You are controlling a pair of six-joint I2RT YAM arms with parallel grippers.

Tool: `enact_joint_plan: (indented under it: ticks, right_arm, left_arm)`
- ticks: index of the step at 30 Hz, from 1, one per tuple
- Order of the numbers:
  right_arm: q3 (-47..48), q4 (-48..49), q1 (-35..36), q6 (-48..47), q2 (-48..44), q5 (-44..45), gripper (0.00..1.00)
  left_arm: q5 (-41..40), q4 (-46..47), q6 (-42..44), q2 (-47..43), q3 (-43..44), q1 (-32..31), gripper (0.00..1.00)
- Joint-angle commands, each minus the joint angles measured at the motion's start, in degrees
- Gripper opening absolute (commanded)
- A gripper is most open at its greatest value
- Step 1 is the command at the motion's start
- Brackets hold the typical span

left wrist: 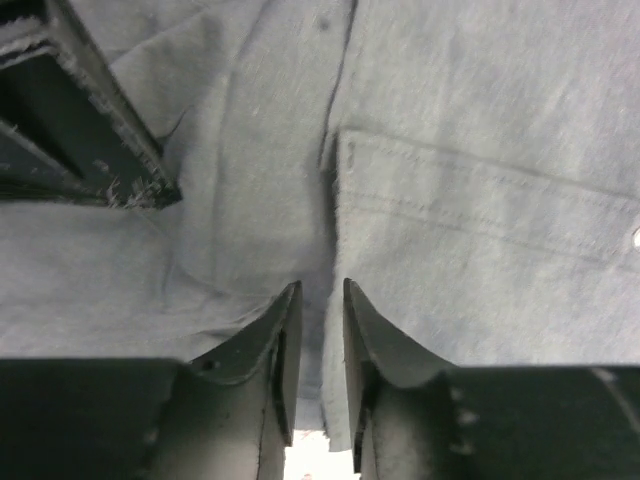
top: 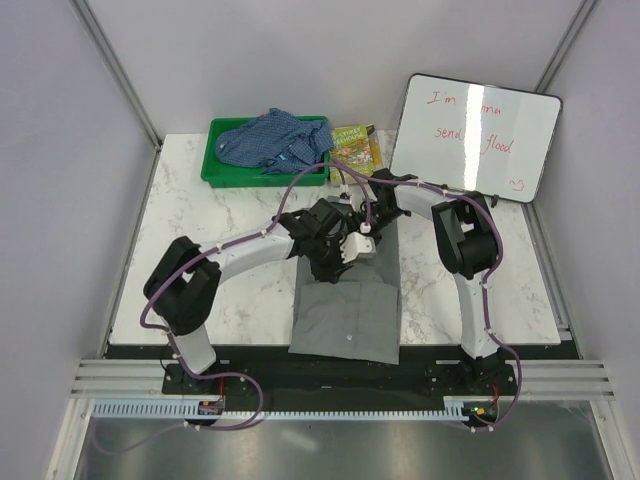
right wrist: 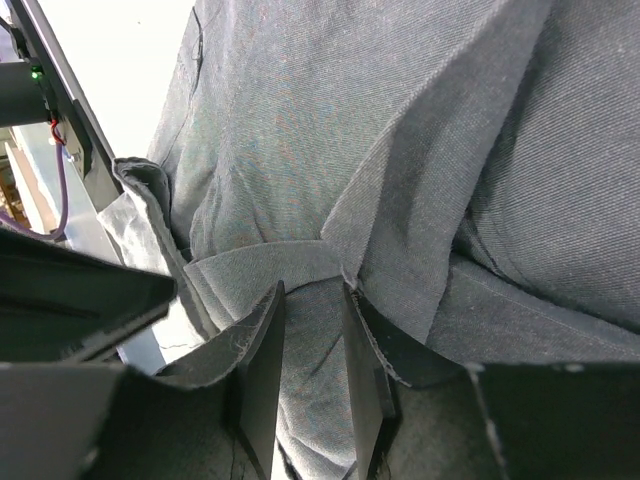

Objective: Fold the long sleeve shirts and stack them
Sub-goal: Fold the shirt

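Green plastic bin [top: 214, 172] holds crumpled blue checked shirt [top: 270, 140]; white board [top: 478, 165] reads "send flood"; right jaws are part open at plain grey shirt [top: 345, 320]; left jaws: cannot tell.

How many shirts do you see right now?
2. The grey shirt lies in the middle of the table; the blue checked shirt is bunched in the green bin at the far edge. Others could be hidden under it.
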Motion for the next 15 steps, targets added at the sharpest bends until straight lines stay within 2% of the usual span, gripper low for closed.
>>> enact_joint_plan:
  ticks: [1, 5, 15]
  right_arm:
    - [0.64, 0.80, 0.39, -0.22, 0.25, 0.25, 0.37]
    - [1.17, 0.45, 0.74, -0.31, -0.02, 0.08, 0.37]
    - [2.67, -0.26, 1.71, -0.84, -0.81, 1.83, 0.37]
  left_arm:
    - [2.43, -6.23, 3.50, -1.61, 1.63, 4.83, 0.36]
    - [4.37, -9.41, 5.08, -3.54, 0.05, 8.01, 0.43]
    - [10.17, -12.84, 6.40, -4.60, -1.80, 9.07, 0.46]
